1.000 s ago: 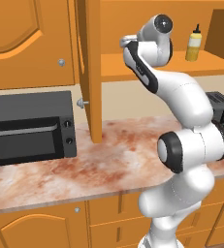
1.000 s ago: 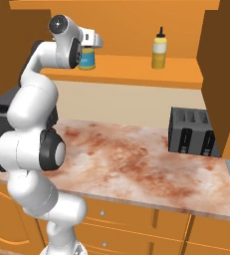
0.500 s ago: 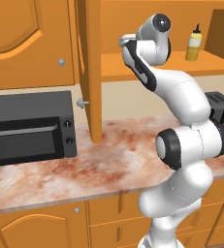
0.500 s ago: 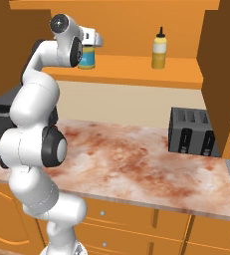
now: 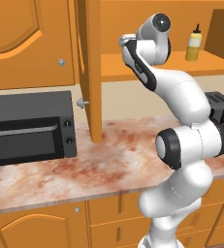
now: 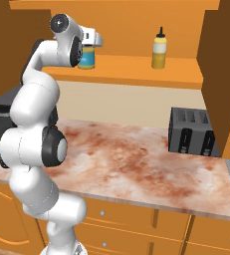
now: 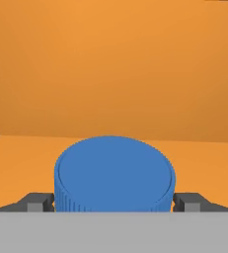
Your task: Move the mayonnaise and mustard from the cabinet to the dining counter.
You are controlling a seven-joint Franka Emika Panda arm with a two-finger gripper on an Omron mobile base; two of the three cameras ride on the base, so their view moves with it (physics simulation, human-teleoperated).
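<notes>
The mayonnaise stands on the orange shelf of the open cabinet, a squat jar whose blue lid fills the lower middle of the hand view. My gripper is open, one dark fingertip on each side of the lid and close against it; I cannot tell whether they touch. In the right base view the hand sits right at the jar. The mustard, a yellow squeeze bottle with a black tip, stands upright further right on the same shelf, also as the mustard. The dining counter is out of view.
An open cabinet door stands edge-on left of the arm. Below, the marbled wall counter carries a black microwave on the left and a dark toaster on the right. A closed wall cabinet door is further left.
</notes>
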